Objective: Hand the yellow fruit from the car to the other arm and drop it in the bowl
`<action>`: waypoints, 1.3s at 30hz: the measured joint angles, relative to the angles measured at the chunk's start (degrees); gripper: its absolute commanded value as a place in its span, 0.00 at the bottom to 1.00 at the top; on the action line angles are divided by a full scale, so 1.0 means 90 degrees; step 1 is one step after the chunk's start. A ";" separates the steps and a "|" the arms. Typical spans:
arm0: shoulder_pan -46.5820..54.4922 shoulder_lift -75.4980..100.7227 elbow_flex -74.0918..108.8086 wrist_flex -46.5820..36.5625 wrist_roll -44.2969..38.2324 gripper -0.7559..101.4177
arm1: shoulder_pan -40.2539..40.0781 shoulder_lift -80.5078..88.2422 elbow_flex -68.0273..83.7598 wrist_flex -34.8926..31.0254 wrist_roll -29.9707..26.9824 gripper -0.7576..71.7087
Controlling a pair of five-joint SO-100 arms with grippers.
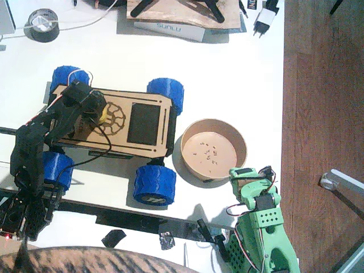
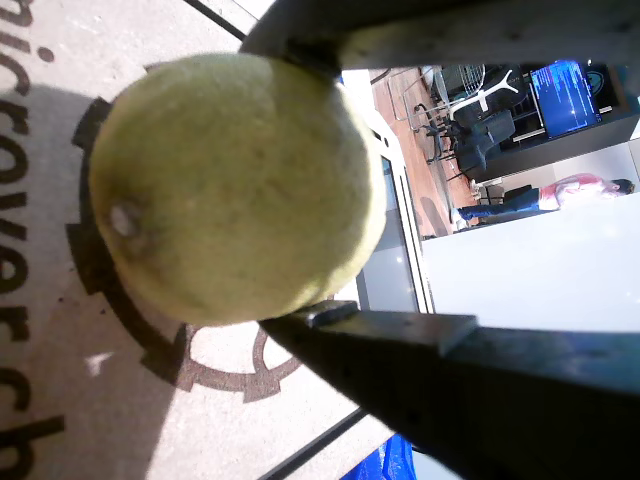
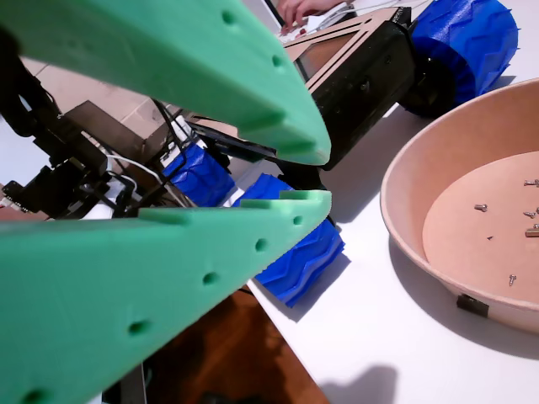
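**Black gripper clamped on a yellow fruit atop a wooden car**

The yellow fruit (image 2: 235,185) is round, dull yellow-green, with a matte, faintly pitted skin and a small pale stem scar. In a wrist view it sits squeezed between two dark, flat jaws of the left gripper (image 1: 98,115), directly over the engraved gear-shaped emblem on the car (image 1: 145,149). Whether the fruit touches the wood or is lifted just above it cannot be told.

The car is a flat rectangle of light wood with black trim, a matte black panel and four chunky, ribbed blue wheels. Just beside its right end stands the bowl (image 1: 240,139), round, shallow and tan, with small dark screws scattered inside.

The right gripper (image 3: 316,175), made of light green plastic with small round holes, has pointed jaws slightly parted and holds nothing; it hovers near the bowl's rim.

Everything rests on a smooth white table (image 1: 233,68). To the right is brown wooden flooring. A roll of black tape (image 1: 43,25) lies at the table's far left corner. The left arm's base is cut off by the frame edge.
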 measured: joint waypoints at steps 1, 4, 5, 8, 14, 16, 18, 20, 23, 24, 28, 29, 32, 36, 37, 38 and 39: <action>0.0000 0.0010 0.0000 0.0000 0.0000 0.01 | 0.0000 0.0000 0.0000 0.0000 0.0000 0.01; 0.0020 0.0127 0.0010 0.0000 0.0000 0.01 | 0.0000 0.0000 0.0000 0.0000 0.0000 0.01; 0.0029 0.0244 0.0029 0.0078 0.0000 0.01 | 0.0000 0.0000 0.0000 0.0000 0.0000 0.01; 0.0059 0.0918 0.0020 0.0479 0.0039 0.01 | 0.0000 0.0000 0.0000 0.0000 0.0000 0.01; 0.0078 0.2568 0.0020 0.1543 -0.0459 0.01 | 0.0000 0.0000 0.0000 0.0000 0.0000 0.01; 0.0273 0.2949 0.0020 0.1816 -0.0586 0.01 | 0.0000 0.0000 0.0000 0.0000 0.0000 0.01; 0.0615 0.3311 0.0020 0.1973 -0.0645 0.01 | 0.0000 0.0000 0.0000 0.0000 0.0000 0.01; 0.1016 0.3662 0.0020 0.2080 -0.0703 0.01 | 0.0000 0.0000 0.0000 0.0000 0.0000 0.01; 0.1660 0.4395 0.0020 0.2529 -0.1074 0.01 | 0.0000 0.0000 0.0000 0.0000 0.0000 0.01; 0.1865 0.4687 0.0020 0.2715 -0.1279 0.01 | 0.0000 0.0000 0.0000 0.0000 0.0000 0.01; 0.2598 0.5469 0.0020 0.2969 -0.2100 0.01 | 0.0000 0.0000 0.0000 0.0000 0.0000 0.01; 0.2813 0.5547 0.0020 0.2930 -0.2256 0.01 | 0.0000 0.0000 0.0000 0.0000 0.0000 0.01; 0.3496 0.5615 0.0020 0.2627 -0.2686 0.01 | 0.0000 0.0000 0.0000 0.0000 0.0000 0.01; 0.4297 0.5654 0.0068 0.2207 -0.3203 0.01 | 0.0000 0.0000 0.0000 0.0000 0.0000 0.01; 0.4443 0.5703 0.0176 0.2070 -0.3330 0.01 | 0.0000 0.0000 0.0000 0.0000 0.0000 0.01; 0.4570 0.5781 0.0342 0.1914 -0.3447 0.01 | 0.0000 0.0000 0.0000 0.0000 0.0000 0.01; 0.4736 0.5879 0.0566 0.1738 -0.3525 0.01 | 0.0000 0.0000 0.0000 0.0000 0.0000 0.01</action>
